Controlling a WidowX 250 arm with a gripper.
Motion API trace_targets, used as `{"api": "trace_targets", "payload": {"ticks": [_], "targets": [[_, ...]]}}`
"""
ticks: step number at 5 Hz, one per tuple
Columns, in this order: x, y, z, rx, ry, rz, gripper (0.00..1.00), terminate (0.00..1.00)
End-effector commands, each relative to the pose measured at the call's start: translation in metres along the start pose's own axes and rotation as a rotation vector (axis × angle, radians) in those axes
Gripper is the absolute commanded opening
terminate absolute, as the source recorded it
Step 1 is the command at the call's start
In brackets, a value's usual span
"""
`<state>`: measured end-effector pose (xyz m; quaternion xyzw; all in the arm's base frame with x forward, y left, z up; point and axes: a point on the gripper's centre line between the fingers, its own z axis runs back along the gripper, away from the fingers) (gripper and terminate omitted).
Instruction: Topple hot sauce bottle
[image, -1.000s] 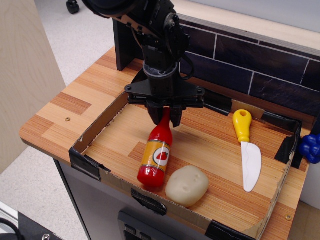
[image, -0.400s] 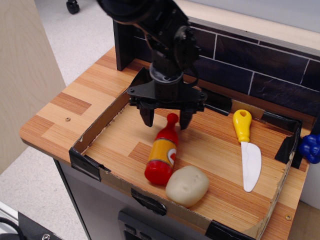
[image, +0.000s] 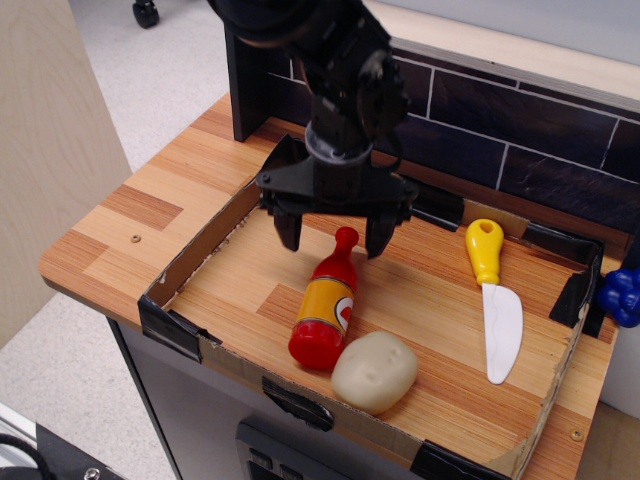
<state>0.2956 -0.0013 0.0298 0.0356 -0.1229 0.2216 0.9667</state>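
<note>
The hot sauce bottle (image: 325, 305) is red with a round red cap and an orange-yellow label. It lies on its side on the wooden tray floor, cap toward the back, base against the potato. My gripper (image: 333, 238) hangs open just above and behind the cap. One finger is on each side of the cap and neither touches the bottle.
A beige toy potato (image: 374, 371) lies at the bottle's base near the front wall. A yellow-handled toy knife (image: 494, 295) lies at the right. The low cardboard tray wall (image: 196, 251) rings the work area. A dark tiled backsplash (image: 510, 145) stands behind. A blue object (image: 622, 296) sits at the far right.
My gripper let go of the bottle's neck and opened wide. The bottle settled lying down and rolled slightly, so its label turned.
</note>
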Motion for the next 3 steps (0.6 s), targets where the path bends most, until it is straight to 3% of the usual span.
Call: {"api": "trace_targets", "payload": {"ticks": [1,2,3], "targets": [[0.0127,-0.0097,0.0553,-0.060,-0.014,0.045,1.00,0.00],[0.0127,-0.0097,0.0553,-0.060,-0.014,0.045,1.00,0.00],[0.0127,-0.0097,0.0553,-0.060,-0.014,0.045,1.00,1.00]]}}
